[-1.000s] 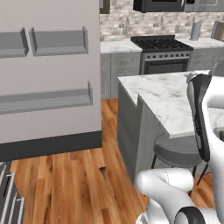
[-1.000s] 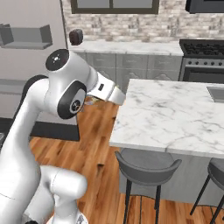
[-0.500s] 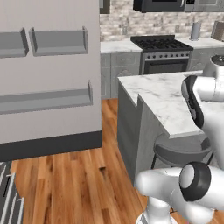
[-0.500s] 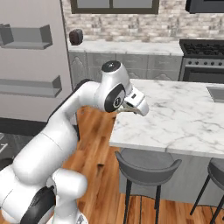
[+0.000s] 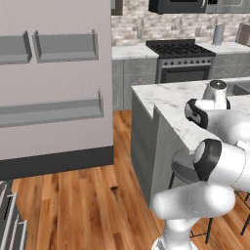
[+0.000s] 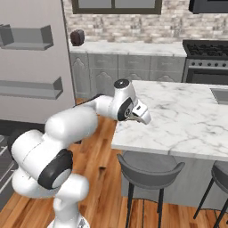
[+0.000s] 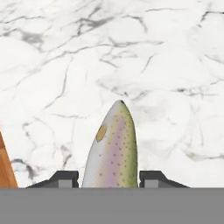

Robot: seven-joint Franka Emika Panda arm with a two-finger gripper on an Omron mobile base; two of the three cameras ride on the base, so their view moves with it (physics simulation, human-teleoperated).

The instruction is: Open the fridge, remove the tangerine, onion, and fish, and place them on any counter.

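Fish (image 7: 111,146) seen in hand view clamped between tool (image 7: 108,178) tips, head pointed out over white marble desk (image 7: 175,65). Right base view: tool (image 6: 141,115) held low above desk (image 6: 187,120) near its corner. Left base view: fridge (image 5: 53,78) door shelves noted. Judged best: fish lowered until touching marble, well inside edge, then released.
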